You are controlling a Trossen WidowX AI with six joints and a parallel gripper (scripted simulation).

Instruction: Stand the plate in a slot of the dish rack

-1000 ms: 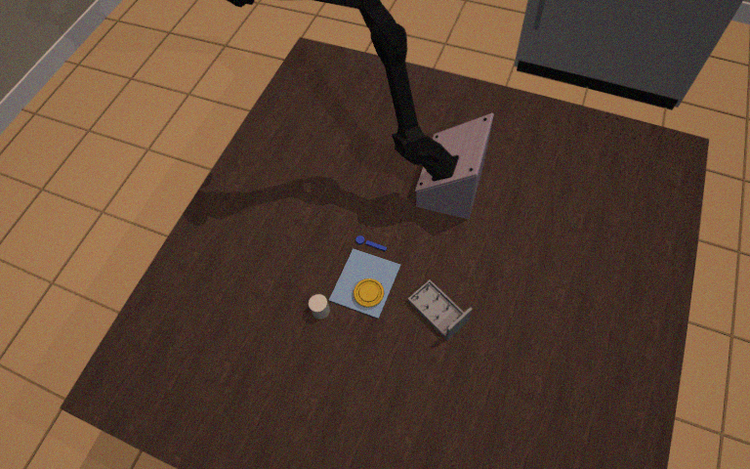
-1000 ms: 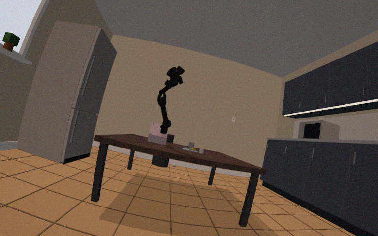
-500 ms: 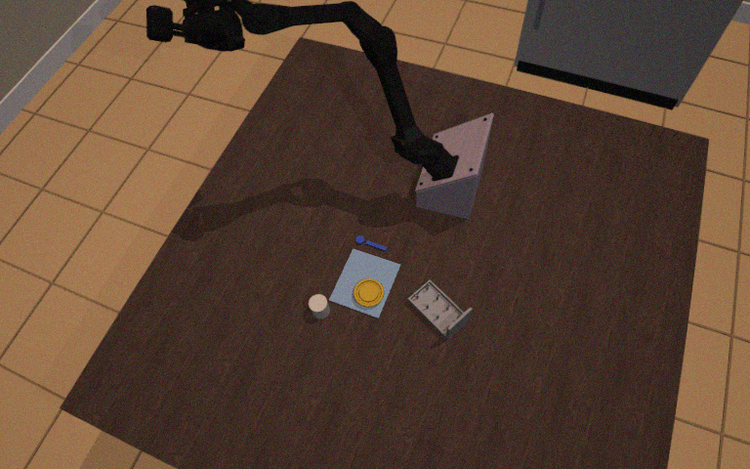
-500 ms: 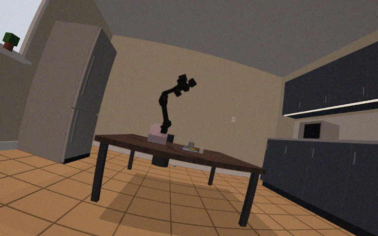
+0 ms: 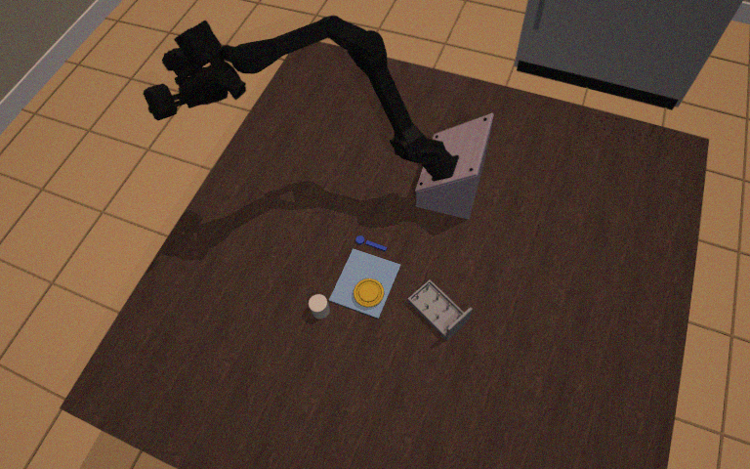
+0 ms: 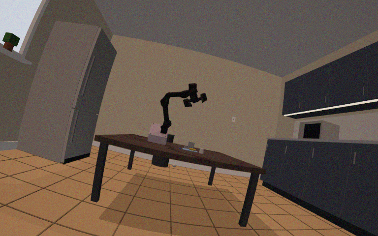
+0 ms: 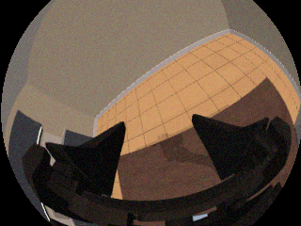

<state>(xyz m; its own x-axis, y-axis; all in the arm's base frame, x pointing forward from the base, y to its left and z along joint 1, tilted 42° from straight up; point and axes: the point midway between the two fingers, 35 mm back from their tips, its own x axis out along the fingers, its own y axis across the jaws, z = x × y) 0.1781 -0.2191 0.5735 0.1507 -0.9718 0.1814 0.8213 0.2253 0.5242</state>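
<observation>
The yellow plate (image 5: 368, 291) (image 6: 191, 149) lies flat on a light blue mat (image 5: 352, 269) near the middle of the dark wooden table (image 5: 559, 287) (image 6: 228, 162). The grey dish rack (image 5: 437, 307) (image 6: 191, 144) stands just right of the mat, with nothing in its slots. My gripper (image 5: 167, 80) (image 6: 195, 100) (image 7: 158, 121) is open and empty. It hangs high in the air, out past the table's far left corner and far from the plate. The wrist view shows its two fingers, the walls, the floor and a table corner.
A white cup (image 5: 318, 305) (image 6: 201, 150) stands left of the mat and a blue spoon (image 5: 371, 242) lies behind it. The arm's grey base block (image 5: 467, 138) (image 6: 156, 133) sits at the back of the table. A fridge (image 5: 608, 38) (image 6: 69, 89) stands behind.
</observation>
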